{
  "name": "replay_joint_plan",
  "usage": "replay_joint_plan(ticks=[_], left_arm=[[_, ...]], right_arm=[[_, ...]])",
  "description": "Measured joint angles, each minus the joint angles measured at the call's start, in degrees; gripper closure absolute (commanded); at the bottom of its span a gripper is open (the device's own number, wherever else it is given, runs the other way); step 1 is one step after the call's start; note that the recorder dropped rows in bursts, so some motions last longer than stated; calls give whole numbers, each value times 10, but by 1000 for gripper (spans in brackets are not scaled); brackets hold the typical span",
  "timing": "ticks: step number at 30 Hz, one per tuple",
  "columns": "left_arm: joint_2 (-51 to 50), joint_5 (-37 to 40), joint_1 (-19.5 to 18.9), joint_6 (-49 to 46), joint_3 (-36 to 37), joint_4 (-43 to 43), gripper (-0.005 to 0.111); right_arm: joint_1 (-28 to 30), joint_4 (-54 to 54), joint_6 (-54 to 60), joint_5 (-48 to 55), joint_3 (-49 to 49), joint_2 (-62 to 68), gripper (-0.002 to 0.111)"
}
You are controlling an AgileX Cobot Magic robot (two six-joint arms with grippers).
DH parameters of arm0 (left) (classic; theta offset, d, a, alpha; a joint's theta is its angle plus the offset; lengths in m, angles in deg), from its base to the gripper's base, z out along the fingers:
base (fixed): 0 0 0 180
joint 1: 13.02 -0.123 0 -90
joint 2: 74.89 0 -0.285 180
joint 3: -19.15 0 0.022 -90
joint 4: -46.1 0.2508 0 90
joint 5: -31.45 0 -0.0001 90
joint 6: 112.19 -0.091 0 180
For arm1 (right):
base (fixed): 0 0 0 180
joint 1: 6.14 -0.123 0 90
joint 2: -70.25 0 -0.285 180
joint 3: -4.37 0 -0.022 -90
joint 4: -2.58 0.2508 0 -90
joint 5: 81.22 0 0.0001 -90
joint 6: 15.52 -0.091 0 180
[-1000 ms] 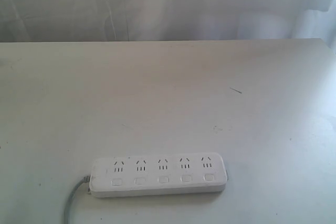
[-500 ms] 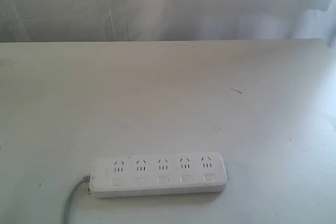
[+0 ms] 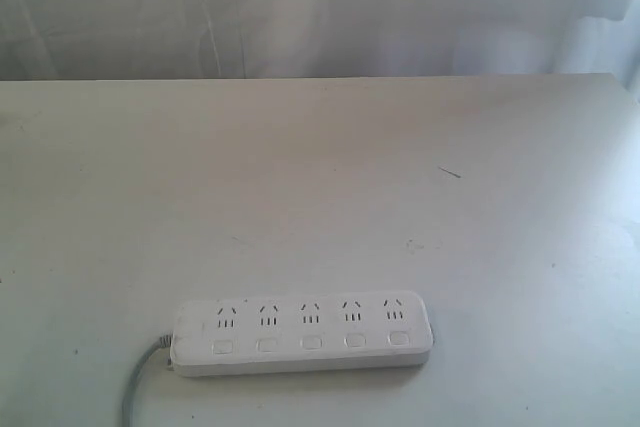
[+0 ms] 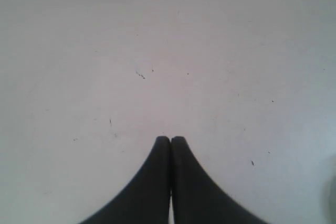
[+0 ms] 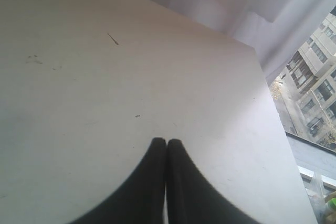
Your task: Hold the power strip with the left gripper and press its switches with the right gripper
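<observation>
Exterior view shows a flat power strip (image 3: 305,327) (rounded corners).

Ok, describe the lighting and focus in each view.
Exterior view: hazy, washed-out backlight from the curtain; the power strip is soft, but its switches show. Left wrist view: even light, left gripper blurred. Right wrist view: bright window, right gripper blurred.

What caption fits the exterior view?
Long flat white plastic power strip with grey cord lies untouched on white table.

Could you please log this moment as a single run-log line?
power strip: flat on table, untouched | left gripper: shut, empty | right gripper: shut, empty
</observation>
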Motion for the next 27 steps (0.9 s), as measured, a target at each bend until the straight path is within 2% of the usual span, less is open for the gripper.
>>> replay_joint_plan(ticks=[7, 13, 17, 24, 27], left_arm=[[0, 34, 0, 80, 0, -5, 107], [49, 117, 0, 149, 0, -25, 107], [98, 129, 0, 153, 0, -29, 107], [178, 132, 0, 100, 0, -29, 107], [187, 128, 0, 95, 1, -29, 107]], right_arm=[[0, 0, 0, 0, 0, 0, 108], [0, 0, 0, 0, 0, 0, 108], [0, 0, 0, 0, 0, 0, 108], [0, 0, 0, 0, 0, 0, 108], [0, 0, 0, 0, 0, 0, 108]])
